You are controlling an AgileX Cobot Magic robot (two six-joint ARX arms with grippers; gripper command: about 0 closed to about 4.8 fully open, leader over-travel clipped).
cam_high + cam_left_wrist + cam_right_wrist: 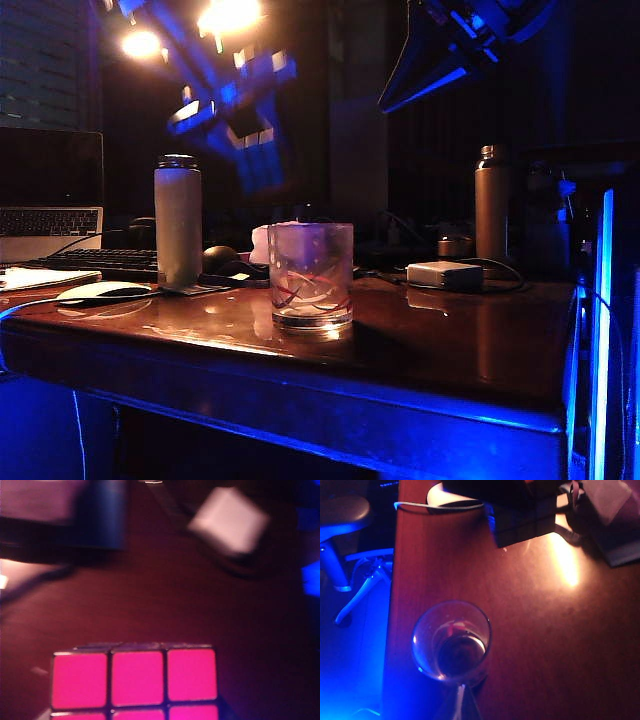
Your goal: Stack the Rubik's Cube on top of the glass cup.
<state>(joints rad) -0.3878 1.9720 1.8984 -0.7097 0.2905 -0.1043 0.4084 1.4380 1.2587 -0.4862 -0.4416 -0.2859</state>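
Note:
The glass cup (310, 275) stands upright near the table's front edge; from above its open mouth (451, 642) shows nothing inside. The Rubik's Cube (135, 680) shows a pink face close up in the left wrist view. It hangs dark above the table (522, 522), beyond the cup. My left gripper (240, 125) is a blue motion blur high above and left of the cup, shut on the cube; its fingers are hidden. My right gripper (460, 707) hangs shut high up and to the right of the cup, holding nothing; its arm (450, 40) is raised at upper right.
A tall bottle (178, 220) stands left of the cup, another (491, 200) at the back right. A white box with a cable (445, 275) lies right of the cup. A mouse (100, 291), keyboard (100, 260) and laptop (50, 220) sit at the left.

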